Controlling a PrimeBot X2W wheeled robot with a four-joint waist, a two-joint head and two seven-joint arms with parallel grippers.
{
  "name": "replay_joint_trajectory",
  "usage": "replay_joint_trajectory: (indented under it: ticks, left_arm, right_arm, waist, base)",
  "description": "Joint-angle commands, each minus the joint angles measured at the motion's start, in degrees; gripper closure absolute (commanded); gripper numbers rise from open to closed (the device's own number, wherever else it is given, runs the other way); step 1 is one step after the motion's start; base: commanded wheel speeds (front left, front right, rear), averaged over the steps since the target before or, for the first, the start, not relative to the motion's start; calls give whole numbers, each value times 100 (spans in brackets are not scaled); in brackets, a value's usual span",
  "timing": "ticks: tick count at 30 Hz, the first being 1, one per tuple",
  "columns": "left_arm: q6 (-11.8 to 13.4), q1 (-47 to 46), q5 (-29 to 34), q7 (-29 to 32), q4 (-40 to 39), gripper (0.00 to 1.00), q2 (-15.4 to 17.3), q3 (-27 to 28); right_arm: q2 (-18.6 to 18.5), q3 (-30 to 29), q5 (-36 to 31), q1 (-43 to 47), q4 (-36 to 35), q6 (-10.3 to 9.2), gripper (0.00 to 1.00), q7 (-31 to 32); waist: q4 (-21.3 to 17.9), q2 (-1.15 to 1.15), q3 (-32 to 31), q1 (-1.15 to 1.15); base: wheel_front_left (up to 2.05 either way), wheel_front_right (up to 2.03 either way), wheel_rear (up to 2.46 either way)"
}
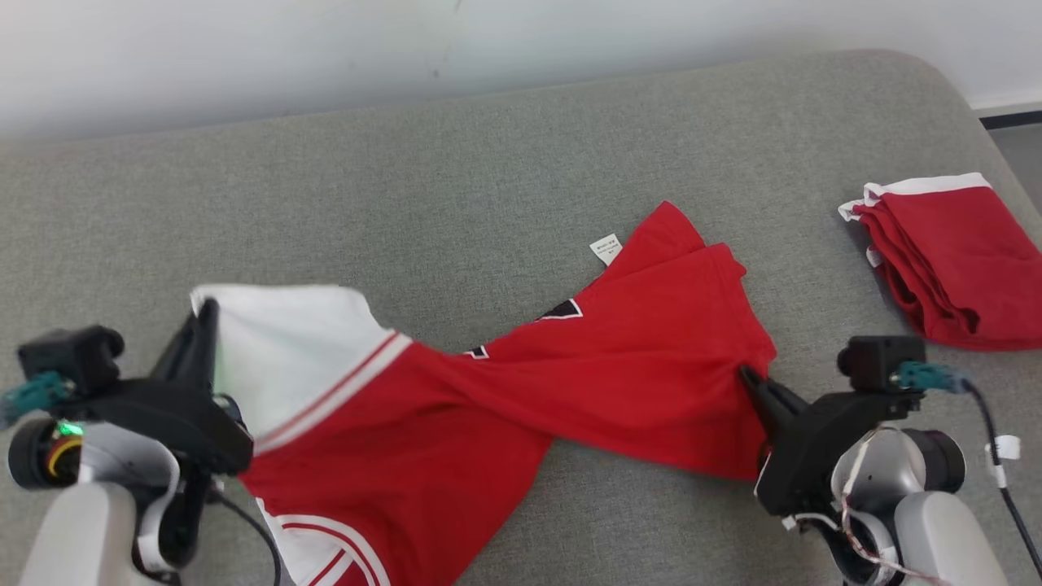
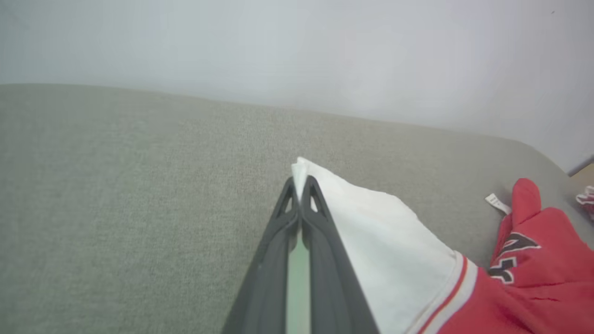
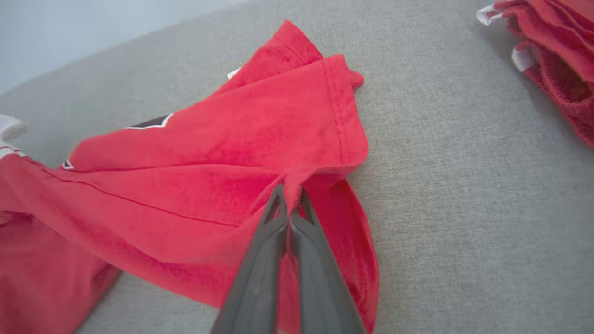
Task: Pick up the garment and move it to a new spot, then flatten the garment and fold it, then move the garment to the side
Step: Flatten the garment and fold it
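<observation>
A red garment (image 1: 521, 382) with a white sleeve and striped trim lies twisted across the grey cushion (image 1: 488, 179). My left gripper (image 1: 207, 313) is shut on the corner of the white sleeve (image 2: 366, 232), lifting it a little. In the left wrist view the left gripper (image 2: 300, 183) pinches the white cloth at its tip. My right gripper (image 1: 745, 374) is shut on a bunched fold at the garment's right edge. The right wrist view shows the right gripper (image 3: 290, 195) clamping the red cloth (image 3: 232, 153) beside the stitched hem.
A second red garment (image 1: 952, 256) with white trim lies folded at the cushion's right edge, also the folded pile (image 3: 557, 51) in the right wrist view. A pale wall (image 1: 407, 49) runs behind the cushion. A white label (image 1: 606, 247) sticks out by the garment's far end.
</observation>
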Motion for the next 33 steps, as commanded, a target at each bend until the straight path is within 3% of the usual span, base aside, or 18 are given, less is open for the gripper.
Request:
replay_joint_trajectory:
  ticks: [1,5,10,17,26,33]
  left_arm:
    - [-42,-165,-153,-161,-106,100,-31,99]
    - [-85,-460,-277,-414,-296,100,29,236]
    - [-142,-951,-465,-352,-439,100,119,213]
    - [-185,-1698,-770,-112,-331,100,104,121]
    - [-141,-3324,-607,-326,-26,100,187,57]
    - [107,-4740,-407,-680,197,100,213,191]
  right_arm:
    - [3,-53,428,-139,-23,-13,100,-216]
    - [6,106,1155,-412,-24,-13,100,-549]
    - [-39,407,1335,-1033,-48,-12,100,-676]
    - [-793,1439,1757,-2102,1,-12,100,-975]
    - [-1293,1967,2101,-4013,919,-12,100,-1545]
    - [-1393,2194,2087,-5403,1533,-13,100,-2198]
  waist:
    - [5,0,-58,0]
    - [-1,0,-153,0]
    - [-17,0,-189,0]
    - [-60,0,5,0]
    - [-71,0,640,0]
    - [-147,0,1380,0]
  base:
    - [0,0,0]
    - [0,0,0]
    - [0,0,0]
    - [0,0,0]
    - [0,0,0]
    - [0,0,0]
